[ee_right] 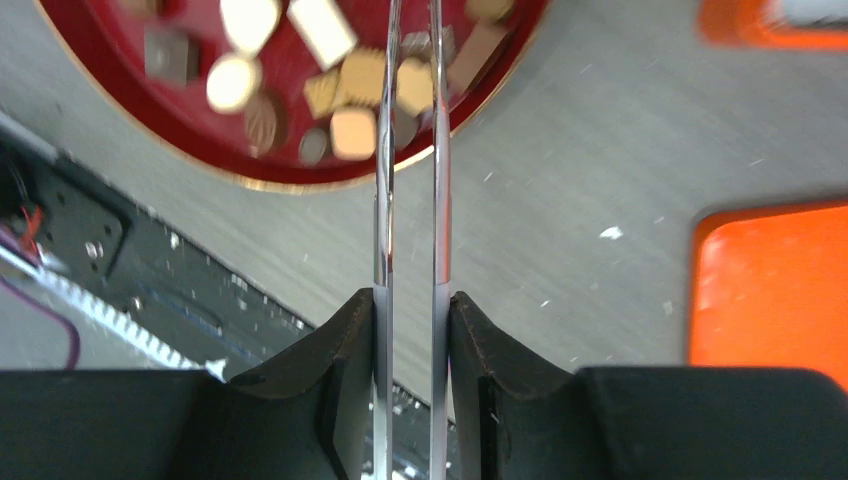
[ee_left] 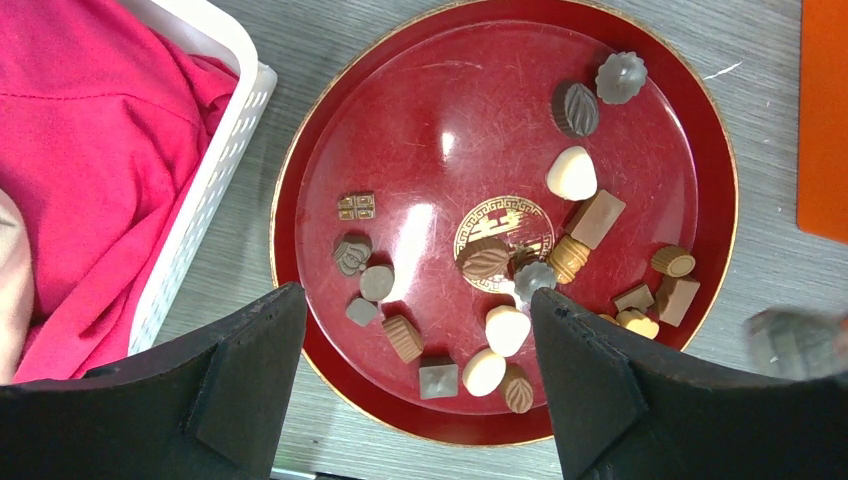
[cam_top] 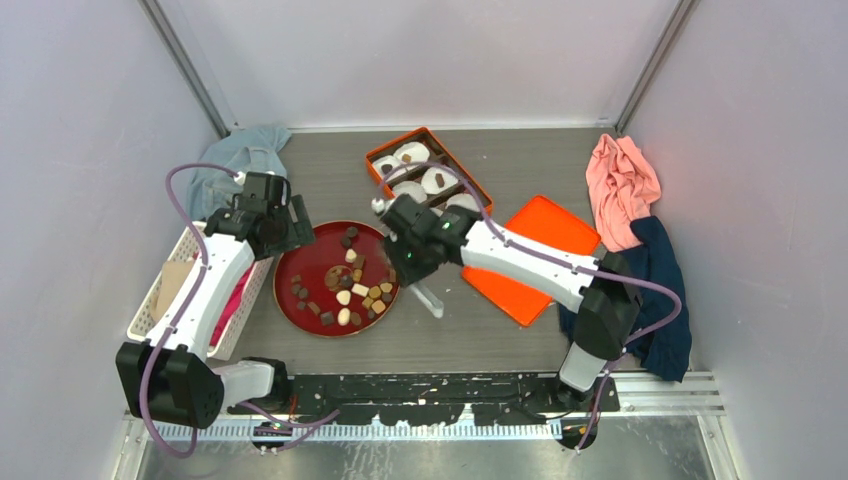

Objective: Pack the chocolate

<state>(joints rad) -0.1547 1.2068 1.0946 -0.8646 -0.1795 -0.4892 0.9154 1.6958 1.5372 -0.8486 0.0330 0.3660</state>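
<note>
The chocolate [ee_left: 571, 172] lies scattered on the plate [ee_left: 440, 110], pointing every way. The right gripper [ee_right: 412, 305] pinches tongs [ee_right: 384, 200], tips blurred over it; the left gripper [ee_left: 418, 300] gapes above.

Red plate [ee_left: 430, 120] — brown, tan, cream chocolate [ee_left: 571, 172]

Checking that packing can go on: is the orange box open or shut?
Open: the orange box shows its white paper cups from above, and an orange lid lies flat beside it.
</note>
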